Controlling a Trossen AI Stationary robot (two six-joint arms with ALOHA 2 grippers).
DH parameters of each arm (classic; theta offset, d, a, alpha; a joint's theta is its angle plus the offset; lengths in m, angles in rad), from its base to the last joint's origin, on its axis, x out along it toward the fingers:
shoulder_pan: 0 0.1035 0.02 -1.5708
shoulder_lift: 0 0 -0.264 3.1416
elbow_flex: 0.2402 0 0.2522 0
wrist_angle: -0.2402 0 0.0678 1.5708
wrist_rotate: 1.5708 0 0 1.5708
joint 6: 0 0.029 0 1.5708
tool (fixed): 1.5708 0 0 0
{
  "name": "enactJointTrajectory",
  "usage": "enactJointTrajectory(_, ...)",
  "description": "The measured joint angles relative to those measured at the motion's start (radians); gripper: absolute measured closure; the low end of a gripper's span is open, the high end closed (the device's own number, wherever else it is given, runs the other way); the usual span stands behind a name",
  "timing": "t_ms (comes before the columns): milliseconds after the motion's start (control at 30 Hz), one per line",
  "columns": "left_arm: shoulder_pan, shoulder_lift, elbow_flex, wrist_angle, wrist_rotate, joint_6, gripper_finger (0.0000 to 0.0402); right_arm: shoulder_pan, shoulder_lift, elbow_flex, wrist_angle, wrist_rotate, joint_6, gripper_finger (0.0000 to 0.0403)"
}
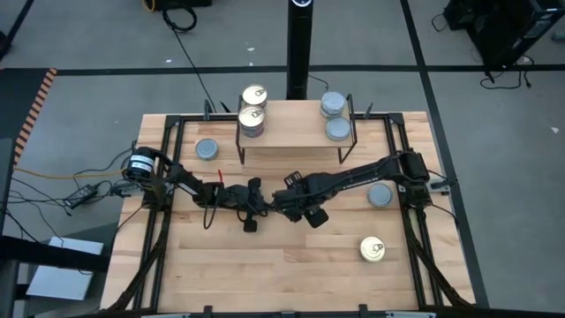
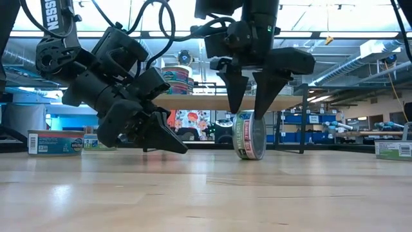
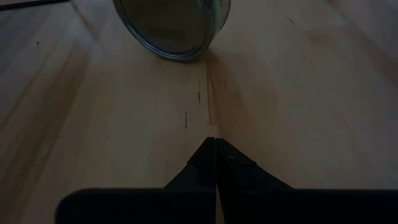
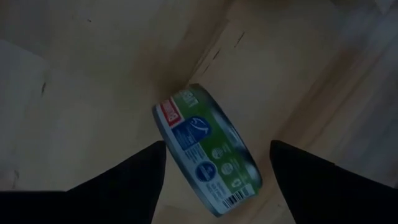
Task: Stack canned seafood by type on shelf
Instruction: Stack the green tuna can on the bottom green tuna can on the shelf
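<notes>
One tin [image 2: 250, 136] with a green, white and red label stands on its rim on the tabletop; the right wrist view shows this tin [image 4: 208, 152] tilted between the fingers. My right gripper [image 2: 247, 116] points down over it, open, one finger on each side with gaps showing. My left gripper [image 2: 182, 149] is shut, slanted low to the table just left of the tin, whose flat face [image 3: 171, 28] lies ahead of my left gripper [image 3: 215, 142]. The shelf [image 1: 296, 134] carries gold-topped tins [image 1: 253, 95] at its left end and blue-grey tins [image 1: 336, 129] at its right end.
Loose tins lie flat on the slatted tabletop: a blue-grey one [image 1: 207, 149] left of the shelf, another [image 1: 380, 195] under the right arm, and a gold-topped one [image 1: 372, 250] near the right front. A black post [image 1: 297, 53] stands behind the shelf. Bare wood stretches along the near side.
</notes>
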Motion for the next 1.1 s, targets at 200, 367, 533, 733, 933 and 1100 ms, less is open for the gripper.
enactJointTrajectory(200,0.0,0.0,0.0,0.0,0.0,0.001,0.0398,-0.011,0.0,0.0,-0.001,-0.029,0.003,0.0117)
enactJointTrajectory(367,0.0,0.0,0.0,0.0,0.0,0.003,0.0398,-0.01,0.0,0.0,-0.001,-0.036,0.003,0.0123)
enactJointTrajectory(533,0.0,0.0,0.0,0.0,0.0,-0.006,0.0398,-0.011,0.0,0.0,0.0,-0.036,0.009,0.0121)
enactJointTrajectory(733,0.0,0.0,0.0,0.0,0.0,-0.005,0.0398,-0.011,0.0,0.0,0.005,-0.036,0.01,0.0119)
enactJointTrajectory(933,0.0,0.0,0.0,0.0,0.0,-0.002,0.0398,-0.011,0.0,0.0,0.005,-0.036,0.01,0.0119)
enactJointTrajectory(1100,0.0,0.0,0.0,0.0,0.0,-0.001,0.0398,-0.011,0.0,0.0,0.005,-0.035,0.01,0.0118)
